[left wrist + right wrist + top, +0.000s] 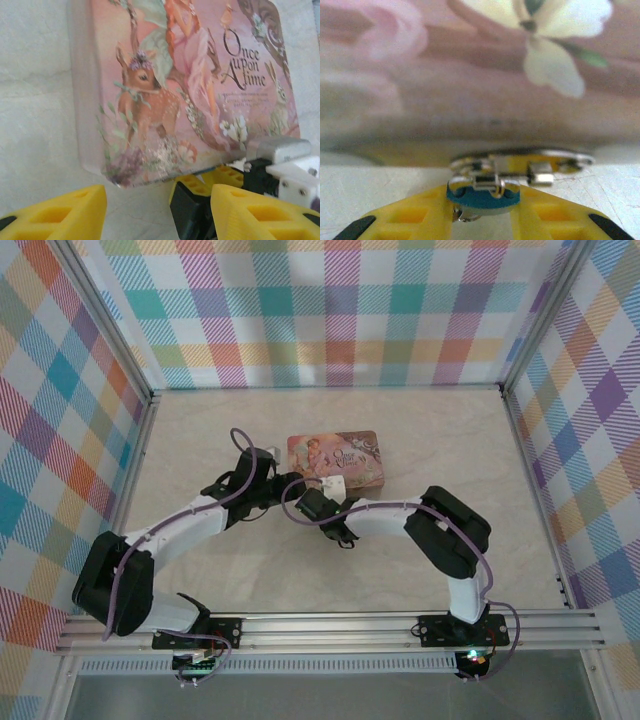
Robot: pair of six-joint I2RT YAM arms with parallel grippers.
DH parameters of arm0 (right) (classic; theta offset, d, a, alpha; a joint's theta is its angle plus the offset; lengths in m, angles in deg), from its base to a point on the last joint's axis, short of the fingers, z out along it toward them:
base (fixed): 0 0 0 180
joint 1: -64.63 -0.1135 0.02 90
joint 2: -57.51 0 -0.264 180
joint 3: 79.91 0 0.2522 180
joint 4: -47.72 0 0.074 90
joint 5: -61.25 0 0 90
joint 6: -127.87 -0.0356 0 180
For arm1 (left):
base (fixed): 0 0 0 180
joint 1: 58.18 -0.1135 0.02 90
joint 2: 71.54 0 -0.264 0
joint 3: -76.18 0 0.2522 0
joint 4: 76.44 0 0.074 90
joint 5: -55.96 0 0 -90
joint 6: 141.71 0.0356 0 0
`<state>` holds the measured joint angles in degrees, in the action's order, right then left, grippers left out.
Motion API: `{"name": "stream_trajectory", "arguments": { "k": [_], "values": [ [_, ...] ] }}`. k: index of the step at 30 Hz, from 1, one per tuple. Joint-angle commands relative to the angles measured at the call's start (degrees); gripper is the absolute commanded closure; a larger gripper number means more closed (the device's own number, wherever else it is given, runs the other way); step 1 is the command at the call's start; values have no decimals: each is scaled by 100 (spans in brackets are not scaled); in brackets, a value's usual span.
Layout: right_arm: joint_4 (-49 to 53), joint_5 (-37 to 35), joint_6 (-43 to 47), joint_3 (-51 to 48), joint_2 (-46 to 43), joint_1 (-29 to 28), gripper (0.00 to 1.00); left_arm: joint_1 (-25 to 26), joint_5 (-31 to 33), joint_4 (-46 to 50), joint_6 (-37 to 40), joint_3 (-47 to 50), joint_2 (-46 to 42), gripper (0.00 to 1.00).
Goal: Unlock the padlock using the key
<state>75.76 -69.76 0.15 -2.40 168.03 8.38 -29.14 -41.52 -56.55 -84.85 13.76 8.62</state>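
Observation:
The padlock (483, 198), a tiny blue body with a silvery shackle, hangs at the metal hasp (540, 167) on the front wall of the pink illustrated tin (470, 100). My right gripper (482, 207) has both yellow fingers against the blue body, shut on it. A small silvery piece (466, 215) pokes out under the body; I cannot tell whether it is the key. From above, the right gripper (330, 487) is at the tin's (335, 458) near edge. My left gripper (155, 200) is open just short of the tin's (190, 85) near left corner, nothing between its fingers.
In the left wrist view the right gripper's yellow and black fingers (200, 192) and white wrist block (295, 172) sit close by the left gripper's right finger. Checked walls (330, 310) enclose the pale tabletop (450, 440) at the back and both sides.

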Motion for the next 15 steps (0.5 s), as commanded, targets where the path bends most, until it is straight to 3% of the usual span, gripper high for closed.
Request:
{"name": "stream_trajectory", "arguments": {
  "k": [1,11,15],
  "values": [
    [132,-202,-43,218,158,-38,68,-190,168,72,91,-397,336,43],
    [16,-201,25,167,170,-31,80,-285,28,-50,-8,-783,1051,44],
    [-247,180,196,-155,-106,-27,82,-319,53,-51,18,-805,1166,45]
  ]
}}
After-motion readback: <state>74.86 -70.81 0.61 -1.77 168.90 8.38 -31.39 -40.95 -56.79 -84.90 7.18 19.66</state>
